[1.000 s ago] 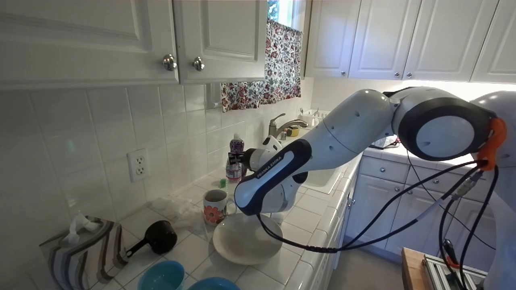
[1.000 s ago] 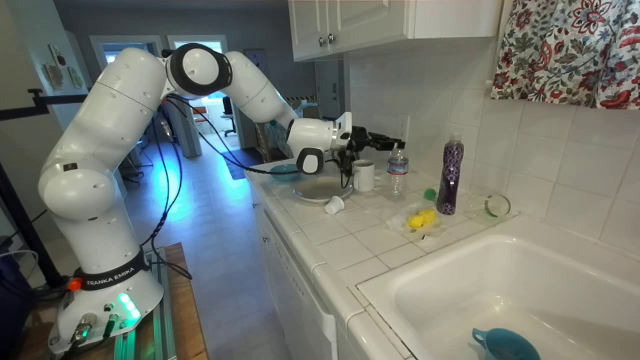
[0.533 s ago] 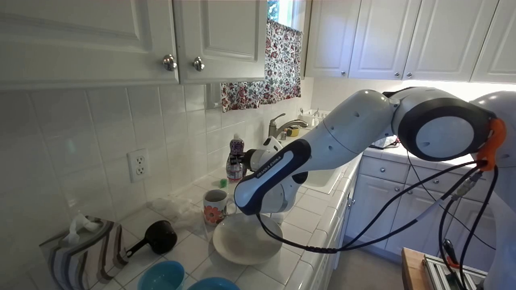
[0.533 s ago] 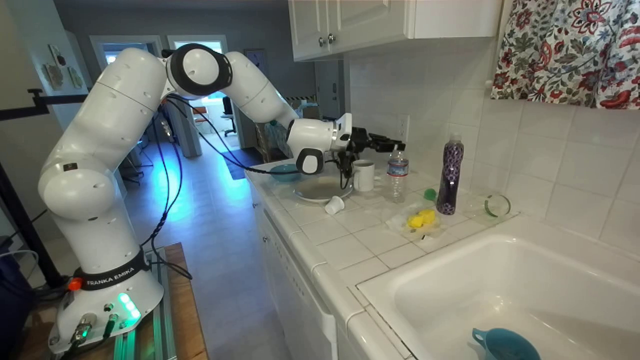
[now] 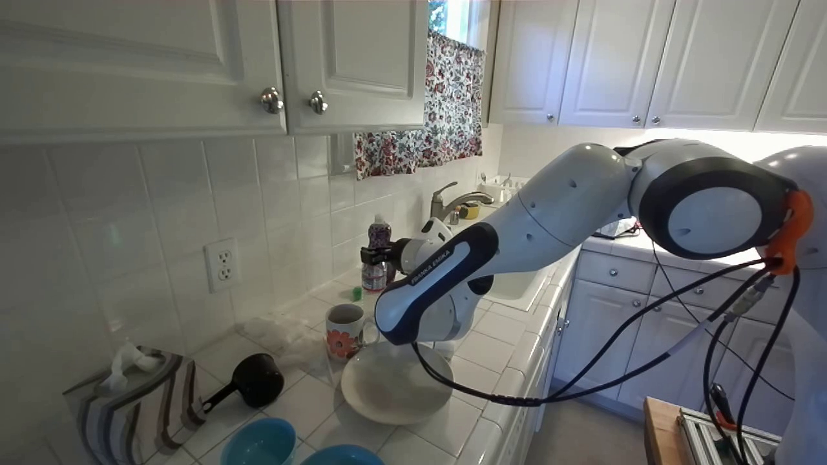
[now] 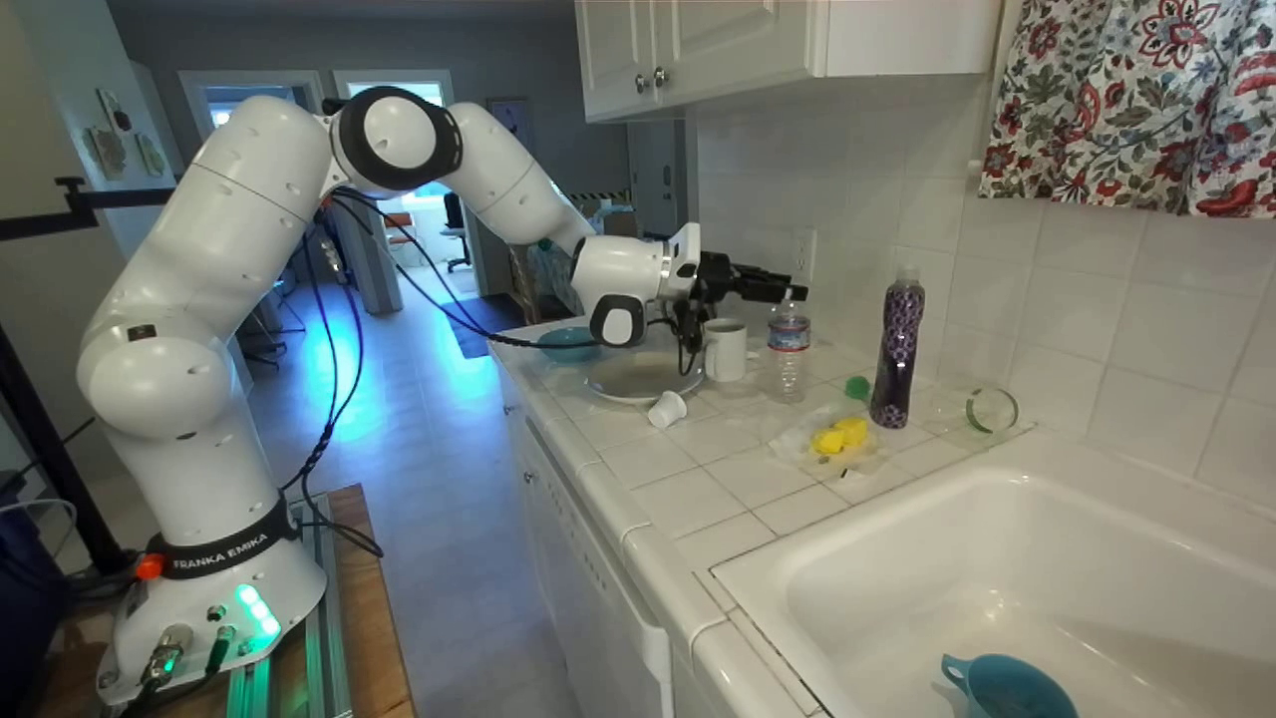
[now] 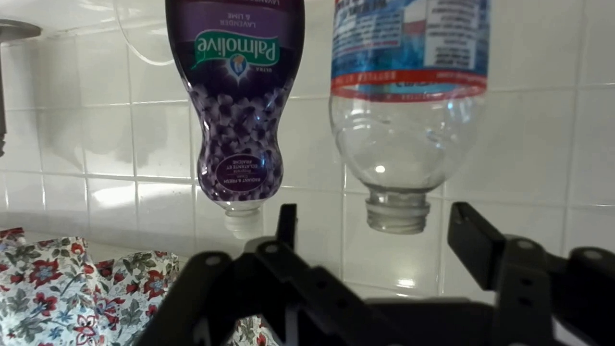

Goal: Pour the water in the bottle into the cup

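Your gripper is hovering near the clear bottle, jaws spread. The mug is standing upright nearby.

Clear plas. btl: glossy. Mug: smooth ceram. Hand: matt. Tiles: v. glossy. Curtain: cloth.

The arm is glossy white and rounded, dotted with small round marks. A black ring circles a white disc. Around the base a black band reads FRANKA EMIKA in white, and a dark strip farther along repeats it; metal connectors and glowing green lights sit lower. The cables are black, with an orange fitting. The tool is matt black, blocky, studded with grey screw heads.
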Controlling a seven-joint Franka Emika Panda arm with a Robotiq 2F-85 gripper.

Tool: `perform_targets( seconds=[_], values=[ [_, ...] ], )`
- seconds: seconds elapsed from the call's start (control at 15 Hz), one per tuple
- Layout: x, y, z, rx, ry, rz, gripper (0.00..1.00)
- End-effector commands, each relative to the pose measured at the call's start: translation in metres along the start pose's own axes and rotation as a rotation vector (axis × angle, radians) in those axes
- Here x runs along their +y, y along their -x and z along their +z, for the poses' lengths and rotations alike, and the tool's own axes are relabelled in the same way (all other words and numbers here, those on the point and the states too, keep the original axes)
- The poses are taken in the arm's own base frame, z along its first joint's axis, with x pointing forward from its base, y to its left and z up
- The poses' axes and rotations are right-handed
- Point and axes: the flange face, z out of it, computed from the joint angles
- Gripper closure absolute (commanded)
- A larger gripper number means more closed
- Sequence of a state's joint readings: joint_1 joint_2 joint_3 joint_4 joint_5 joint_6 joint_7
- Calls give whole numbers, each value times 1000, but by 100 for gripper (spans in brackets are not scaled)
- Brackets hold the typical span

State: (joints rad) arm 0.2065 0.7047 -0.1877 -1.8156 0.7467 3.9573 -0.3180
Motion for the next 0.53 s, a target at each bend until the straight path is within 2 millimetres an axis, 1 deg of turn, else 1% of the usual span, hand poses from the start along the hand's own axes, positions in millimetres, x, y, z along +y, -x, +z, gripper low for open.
perform_targets(
  seconds=[0.0, 0.13, 0.27, 0.33, 0.4, 0.47],
  values=[
    [-3, -16, -14, 60, 30, -42, 0],
    [-8, -29, -31, 190, 57, -102, 0],
    [-19, -41, -54, 310, 63, -147, 0],
    [-27, -43, -64, 331, 41, -158, 0],
    [-38, -47, -70, 305, -13, -159, 0],
    [-49, -42, -82, 286, -64, -171, 0]
  ],
)
